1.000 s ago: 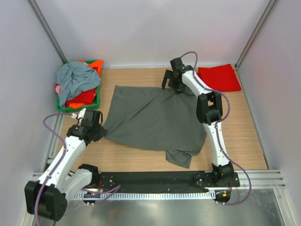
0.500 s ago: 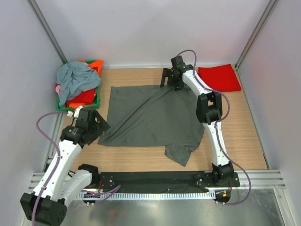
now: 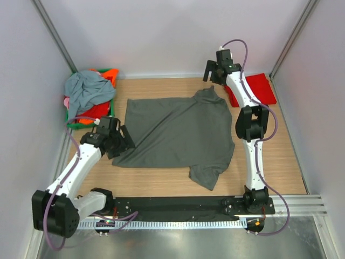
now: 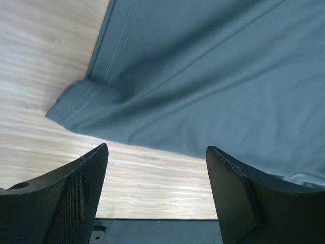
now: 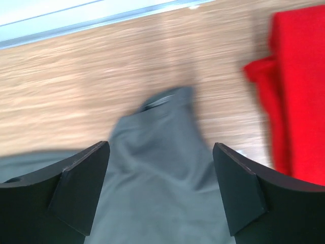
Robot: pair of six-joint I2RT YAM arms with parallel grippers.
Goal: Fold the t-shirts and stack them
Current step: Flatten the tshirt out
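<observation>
A large charcoal-grey t-shirt [image 3: 178,132] lies spread flat on the wooden table, with one sleeve reaching toward the back right and the other toward the front. My left gripper [image 3: 125,142] is open at the shirt's near-left corner. In the left wrist view that hemmed corner [image 4: 76,101] lies just beyond the empty jaws of the left gripper [image 4: 157,193]. My right gripper [image 3: 209,75] hangs open above the far sleeve [image 5: 162,147], holding nothing. A folded red t-shirt [image 3: 259,89] lies at the back right and shows in the right wrist view as the red t-shirt [image 5: 299,91].
A green basket [image 3: 110,114] at the back left holds a blue-grey t-shirt [image 3: 86,89] piled over red and orange ones. White walls close in the table on three sides. The black mounting rail [image 3: 178,208] runs along the near edge.
My left gripper opened and let go of the charcoal shirt's near-left corner, which now lies flat. My right gripper moved toward the back right, and the far sleeve now lies bunched up there.
</observation>
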